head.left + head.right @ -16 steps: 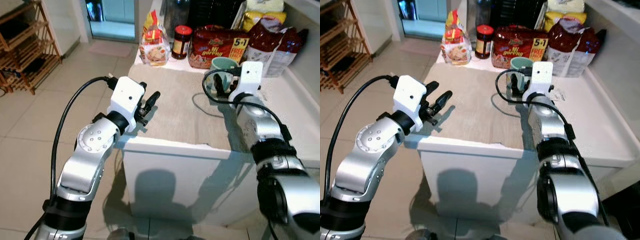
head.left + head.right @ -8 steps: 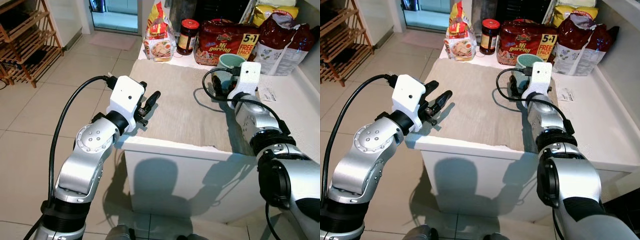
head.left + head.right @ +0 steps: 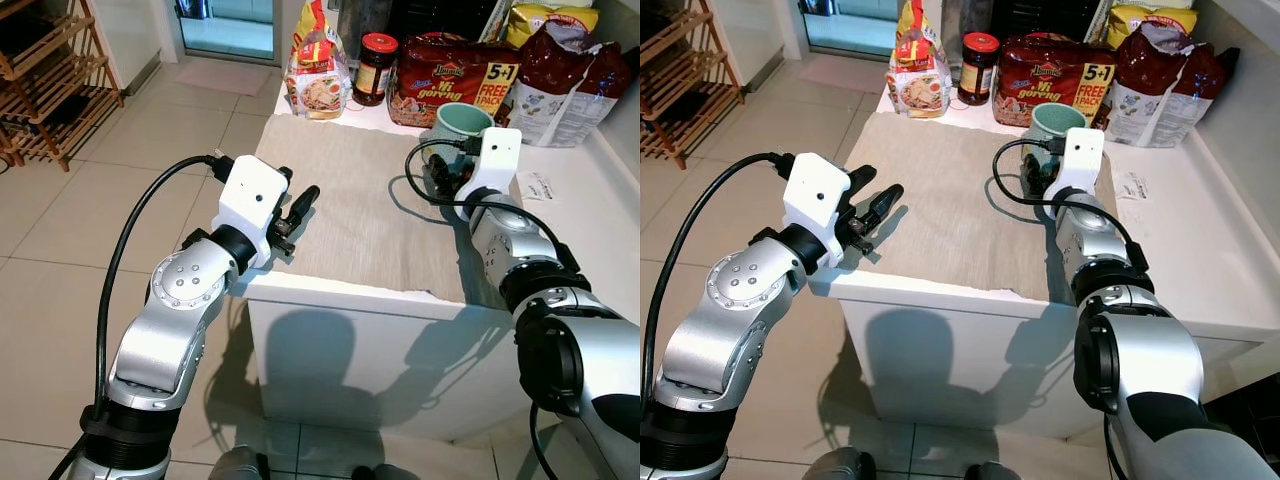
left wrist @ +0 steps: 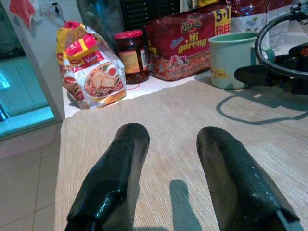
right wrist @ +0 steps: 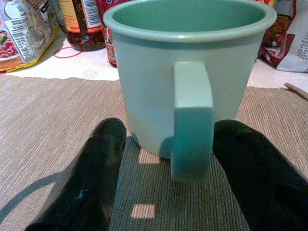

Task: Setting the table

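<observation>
A pale green mug (image 3: 455, 122) stands upright at the far right of a beige placemat (image 3: 350, 190) on the white counter (image 3: 585, 250). My right gripper (image 5: 171, 132) is open just in front of the mug (image 5: 187, 72), its handle (image 5: 192, 120) pointing between the two black fingers (image 5: 98, 168). The fingers hover low over the mat and do not touch the mug. My left gripper (image 3: 298, 203) is open with nothing in it, hovering over the mat's near left edge, well short of the mug (image 4: 236, 60).
Along the counter's back stand a noodle packet (image 3: 315, 70), a red-lidded jar (image 3: 377, 68), a red Mi Goreng pack (image 3: 455, 75) and bags (image 3: 560, 85). A black cable (image 3: 420, 195) loops over the mat. A wooden rack (image 3: 45, 90) stands on the tiled floor left.
The whole picture has shifted a little, so the camera moved. The right gripper has sunk a little toward the mat.
</observation>
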### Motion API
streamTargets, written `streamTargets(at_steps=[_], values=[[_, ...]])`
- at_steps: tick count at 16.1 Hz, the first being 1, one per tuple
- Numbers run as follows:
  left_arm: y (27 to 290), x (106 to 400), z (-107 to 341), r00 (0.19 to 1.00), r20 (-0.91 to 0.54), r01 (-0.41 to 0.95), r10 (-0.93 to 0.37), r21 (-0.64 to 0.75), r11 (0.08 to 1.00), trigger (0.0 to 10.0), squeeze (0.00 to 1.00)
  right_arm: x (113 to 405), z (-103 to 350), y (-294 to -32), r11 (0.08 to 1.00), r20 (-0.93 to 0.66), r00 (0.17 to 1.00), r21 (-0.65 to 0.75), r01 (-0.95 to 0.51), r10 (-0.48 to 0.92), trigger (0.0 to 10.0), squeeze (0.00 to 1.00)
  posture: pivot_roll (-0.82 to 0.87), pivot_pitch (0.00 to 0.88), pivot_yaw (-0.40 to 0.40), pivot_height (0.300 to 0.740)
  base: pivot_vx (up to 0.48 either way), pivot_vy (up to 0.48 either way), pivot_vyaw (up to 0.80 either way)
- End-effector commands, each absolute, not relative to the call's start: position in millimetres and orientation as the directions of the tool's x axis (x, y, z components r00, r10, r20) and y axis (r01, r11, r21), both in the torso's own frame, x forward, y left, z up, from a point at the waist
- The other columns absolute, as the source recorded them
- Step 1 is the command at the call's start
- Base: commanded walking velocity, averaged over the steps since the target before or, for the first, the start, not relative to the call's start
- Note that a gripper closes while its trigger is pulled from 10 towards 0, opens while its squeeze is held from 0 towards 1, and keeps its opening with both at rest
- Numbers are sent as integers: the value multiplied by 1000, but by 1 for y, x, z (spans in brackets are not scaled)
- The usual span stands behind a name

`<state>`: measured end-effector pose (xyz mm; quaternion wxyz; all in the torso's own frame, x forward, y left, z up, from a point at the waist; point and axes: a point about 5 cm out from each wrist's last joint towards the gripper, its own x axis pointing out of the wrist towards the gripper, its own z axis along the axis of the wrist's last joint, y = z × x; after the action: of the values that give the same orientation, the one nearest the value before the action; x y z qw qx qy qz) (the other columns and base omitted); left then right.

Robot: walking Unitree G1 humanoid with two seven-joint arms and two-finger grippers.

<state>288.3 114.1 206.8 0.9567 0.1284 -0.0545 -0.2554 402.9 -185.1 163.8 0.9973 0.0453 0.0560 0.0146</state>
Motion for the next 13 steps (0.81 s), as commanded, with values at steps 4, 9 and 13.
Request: streamTargets(at_steps=[4, 9, 13], values=[[113, 288, 210, 862, 41, 476, -506, 281, 834, 10000, 0, 406, 175, -187, 995, -84, 996, 94, -26, 34, 0, 0, 134, 94, -86, 740, 0, 0, 0], [113, 289, 211, 862, 47, 473, -505, 284, 834, 10000, 0, 408, 180, -187, 997, -65, 997, 75, -34, 39, 0, 0, 134, 87, -86, 740, 0, 0, 0], [113, 291, 212, 862, 51, 471, -504, 286, 835, 10000, 0, 408, 182, -186, 997, -55, 998, 72, -36, 40, 0, 0, 136, 83, -85, 740, 0, 0, 0]])
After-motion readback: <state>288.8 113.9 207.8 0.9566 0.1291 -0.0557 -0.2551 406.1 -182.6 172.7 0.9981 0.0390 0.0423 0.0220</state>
